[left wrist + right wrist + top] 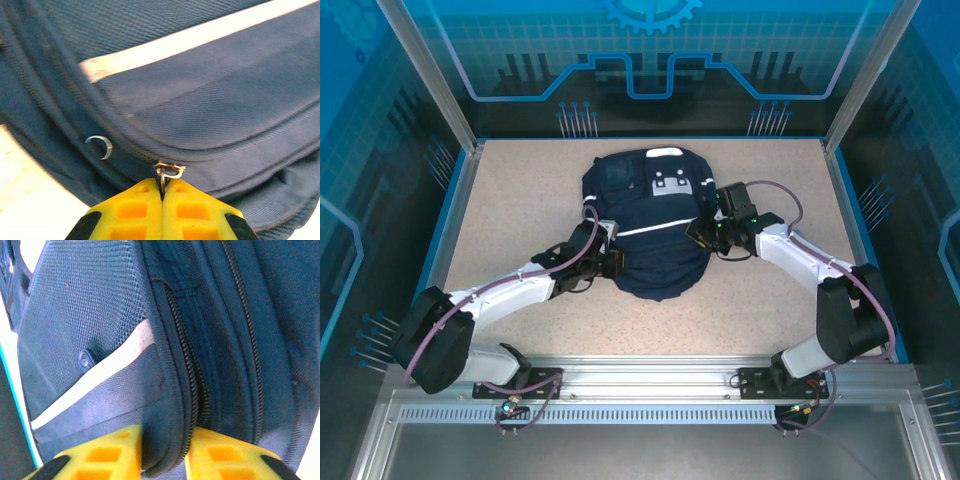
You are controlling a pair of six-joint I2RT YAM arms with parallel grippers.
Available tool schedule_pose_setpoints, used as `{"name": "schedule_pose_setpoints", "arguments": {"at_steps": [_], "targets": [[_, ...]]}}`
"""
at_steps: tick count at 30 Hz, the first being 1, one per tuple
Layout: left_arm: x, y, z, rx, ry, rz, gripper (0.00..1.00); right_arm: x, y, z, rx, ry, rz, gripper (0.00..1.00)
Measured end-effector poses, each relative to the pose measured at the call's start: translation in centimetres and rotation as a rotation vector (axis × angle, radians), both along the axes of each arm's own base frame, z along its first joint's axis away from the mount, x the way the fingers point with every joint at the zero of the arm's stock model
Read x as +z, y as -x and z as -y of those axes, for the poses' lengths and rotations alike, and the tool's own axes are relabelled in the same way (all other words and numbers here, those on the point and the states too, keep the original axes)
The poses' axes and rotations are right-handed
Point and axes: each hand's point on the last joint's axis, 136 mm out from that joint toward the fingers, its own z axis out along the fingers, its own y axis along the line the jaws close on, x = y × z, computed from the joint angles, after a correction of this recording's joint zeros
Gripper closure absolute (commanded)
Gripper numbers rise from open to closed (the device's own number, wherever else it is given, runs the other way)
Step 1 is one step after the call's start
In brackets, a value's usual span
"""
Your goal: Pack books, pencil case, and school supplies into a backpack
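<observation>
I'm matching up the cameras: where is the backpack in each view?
Top external: backpack in the middle of the table.
Left wrist: backpack above the left pincer, shut on its zipper pull.
Right wrist: backpack, zipped edge gripped by the right pincer.
Shared landmark: white stripe across the backpack.

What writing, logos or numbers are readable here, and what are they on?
None can be read.
White patches on the backpack: small dark marks, too small to read.
Back wall: a gear drawing and lines, no words.
</observation>
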Motion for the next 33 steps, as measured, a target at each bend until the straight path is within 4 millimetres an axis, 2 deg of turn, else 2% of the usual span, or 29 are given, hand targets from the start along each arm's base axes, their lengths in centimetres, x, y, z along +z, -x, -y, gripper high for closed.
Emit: {"name": "schedule_pose_setpoints", "arguments": {"at_steps": [4,6,7,9,10,12,14,17,21,24,26,30,33], "targets": [[0.0,-0.8,-1.6,0.094,-0.027,0.0,1.0,0.8,-0.3,-0.3,0.016,0.0,0.017,0.81],[0.1,-1.1,-2.2,0.125,-0.02,-0.003,1.0,1.1,-0.4,-0.5,0.029,-0.004,0.025,0.76],[0.2,-1.3,-2.4,0.139,-0.015,-0.005,0.93,1.2,-0.5,-0.6,0.037,-0.003,0.026,0.68],[0.2,-1.4,-2.9,0.161,-0.02,-0.018,0.71,1.4,-0.7,-0.5,0.054,0.013,0.036,0.46],[0.2,-1.5,-3.2,0.177,-0.021,-0.024,0.63,1.6,-0.7,-0.5,0.065,0.024,0.044,0.39],[0.1,-1.4,-4.0,0.204,-0.03,-0.042,0.47,1.9,-0.7,-0.1,0.081,0.06,0.06,0.28],[0.2,-1.1,-4.5,0.223,-0.03,-0.056,0.37,2.1,-0.4,1.0,0.089,0.114,0.072,0.2],[1.0,-0.6,-4.9,0.235,-0.024,-0.061,0.22,3.0,0.1,4.3,0.057,0.222,0.103,0.11],[3.1,-0.4,-5.5,0.257,0.009,-0.028,0.11,4.2,0.0,12.1,-0.077,0.411,0.128,0.03],[4.4,-0.4,-6.4,0.281,0.025,-0.003,0.06,3.4,0.2,17.2,-0.138,0.553,0.073,0.01],[4.9,-0.5,-6.9,0.296,0.031,0.005,0.03,2.5,0.3,19.8,-0.143,0.639,0.003,0.0],[5.1,-0.5,-7.4,0.304,0.033,-0.005,0.01,1.1,-1.3,23.6,-0.1,0.79,-0.116,0.0],[5.3,-0.5,-7.5,0.298,0.037,-0.013,0.01,0.1,-2.7,25.6,-0.045,0.882,-0.183,0.0]]}}
